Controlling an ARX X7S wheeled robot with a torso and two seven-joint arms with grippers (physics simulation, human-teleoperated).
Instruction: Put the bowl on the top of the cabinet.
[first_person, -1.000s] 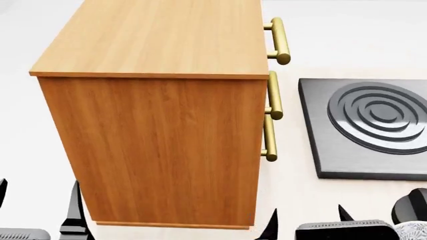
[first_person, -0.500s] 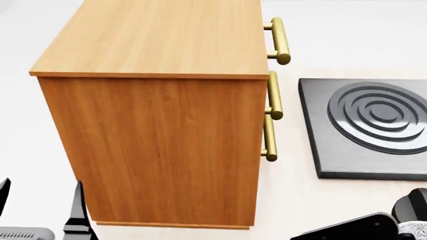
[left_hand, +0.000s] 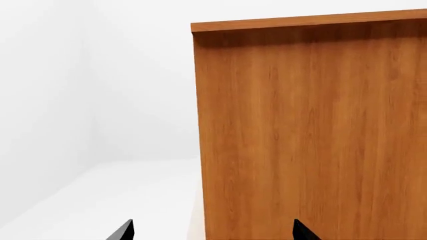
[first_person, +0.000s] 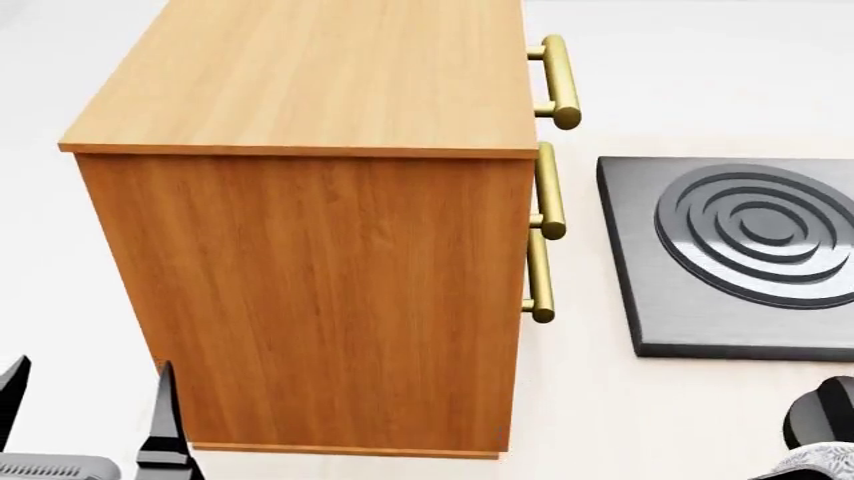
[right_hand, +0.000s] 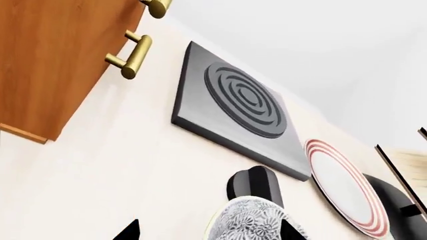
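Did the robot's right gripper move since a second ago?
Yes. In the head view it has dropped out of sight below the dark grey square burner plate; only the patterned white bowl peeks in at the corner.

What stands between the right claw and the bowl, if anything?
Nothing visible. In the right wrist view the bowl lies directly ahead of the right claw, between its open fingertips. A black object stands just behind the bowl, not in front of it.

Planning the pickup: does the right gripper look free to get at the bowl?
Probably yes. In the right wrist view the bowl sits just ahead of the open right gripper, between its fingertips, with nothing between them; the plate lies off to one side.
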